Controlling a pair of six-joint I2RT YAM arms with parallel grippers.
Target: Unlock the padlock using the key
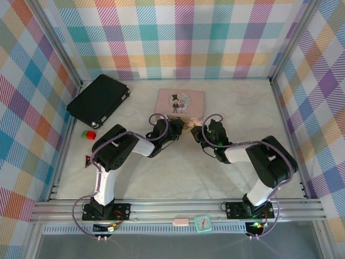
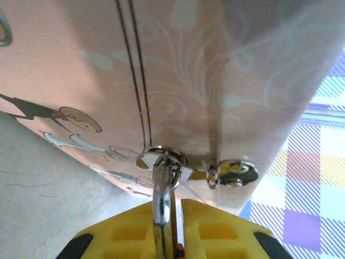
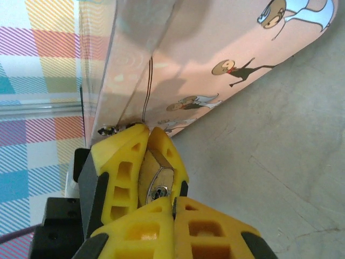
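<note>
Brass padlock (image 3: pixel 156 178) is clamped in the left gripper (image 3: pixel 151 143). The yellow jaws are closed hard on its body. Its silver keyhole end faces toward the right gripper.

Pink tin (image 3: pixel 215 65) sits directly ahead of the left fingertips. Touching or just short of it: cannot tell. The printed lid runs up and to the right of the tips.

Left gripper (image 2: pixel 173 216) is clenched on the padlock; the thin silver metal piece is its shackle.
- It stands up out of the narrow gap between the yellow fingers (image 2: pixel 126 232).
- Its far end meets a small silver ring (image 2: pixel 164 154) at the tin's edge, straight ahead of the tips.
- A round silver disc (image 2: pixel 235 172) hangs just right of that ring, joined to it by a small link.
- Whether the key touches the padlock: cannot tell.

From the top camera:
- The two grippers are almost tip to tip at the near edge of the tin.
- A black case (image 1: pixel 98 100) lies beyond and to the left of the left arm.
- Red and green blocks (image 1: pixel 89 134) are just left of that arm's elbow, on the table (image 1: pixel 161 172).
</note>
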